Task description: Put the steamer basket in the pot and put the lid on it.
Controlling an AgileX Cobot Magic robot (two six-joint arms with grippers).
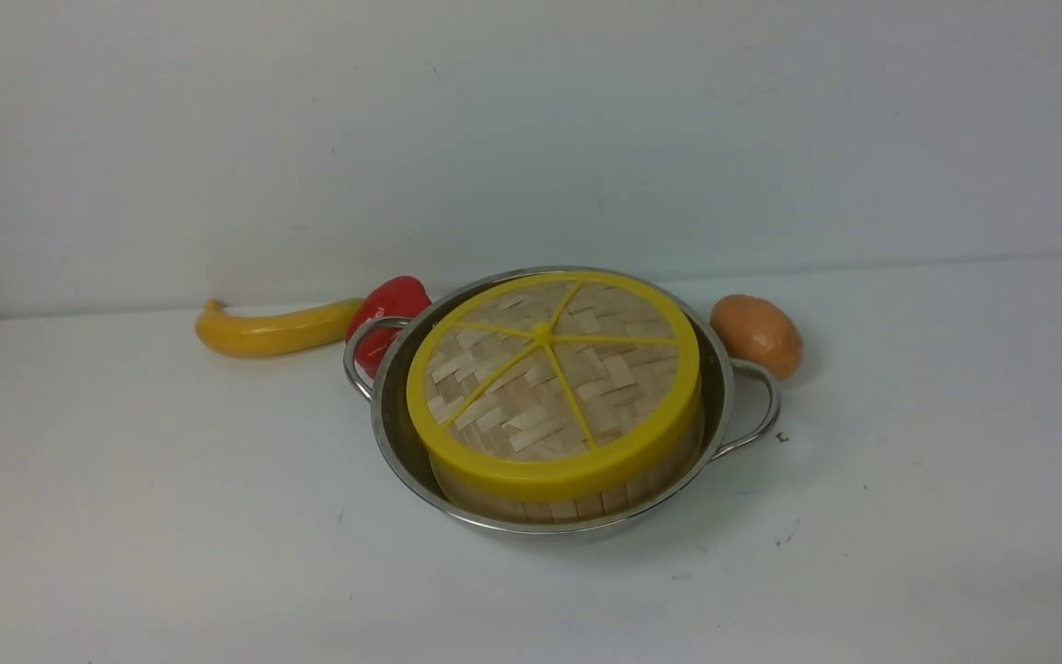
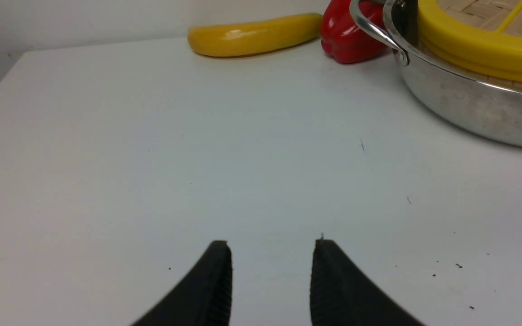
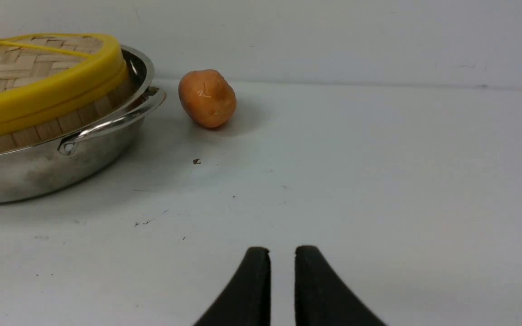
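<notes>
The steamer basket (image 1: 577,493) sits inside the pot (image 1: 402,433) with the lid (image 1: 554,383) on top, well apart from both pincers. The left pincer (image 2: 272,253) hangs low over bare bench (image 2: 152,158), its jaws parted and empty. The right pincer (image 3: 282,258) shows only a narrow gap between its jaws, gripping nothing. Behind the pot's left handle lie a red pepper (image 1: 393,309) and a yellow squash (image 1: 277,330); a potato (image 1: 757,334) rests just beside the right handle.

Front cam high, wrist cams low, share pot (image 1: 393,424)
</notes>
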